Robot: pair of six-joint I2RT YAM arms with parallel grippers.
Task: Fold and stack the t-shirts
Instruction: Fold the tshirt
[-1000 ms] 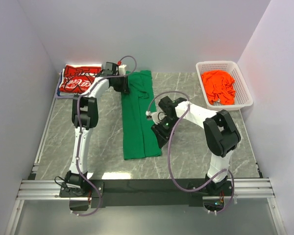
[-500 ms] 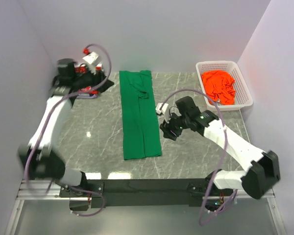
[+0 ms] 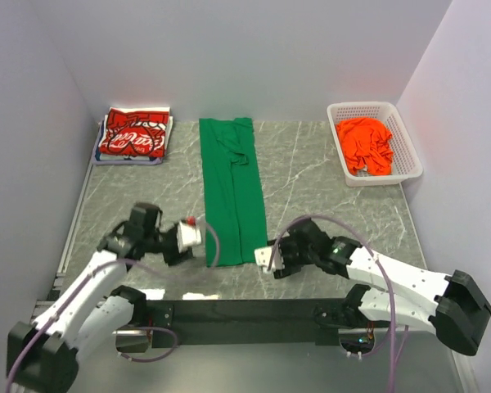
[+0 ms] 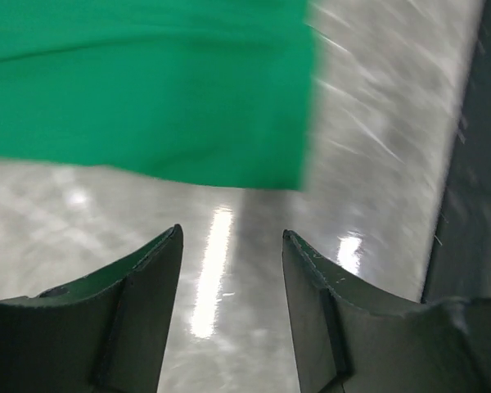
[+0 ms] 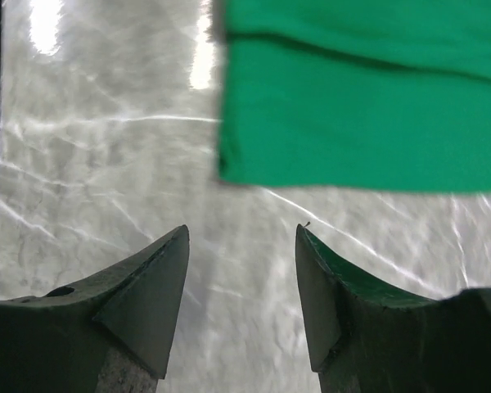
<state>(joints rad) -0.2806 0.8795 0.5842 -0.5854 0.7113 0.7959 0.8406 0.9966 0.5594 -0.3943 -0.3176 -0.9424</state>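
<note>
Close to the tabletop's (image 3: 327, 188) near edge, the left gripper (image 4: 229, 237) and right gripper (image 5: 241, 233) flank the green t-shirt's (image 3: 233, 192) near end, fingers apart, empty. That shirt lies mid-table, a long strip running near to far. Far-left corner: folded red t-shirt (image 3: 133, 137); far-right corner: white basket (image 3: 365, 106) holding the orange t-shirt (image 3: 365, 146).

White mesh basket (image 3: 373, 107) at far right of grey marble table (image 3: 311, 173)
</note>
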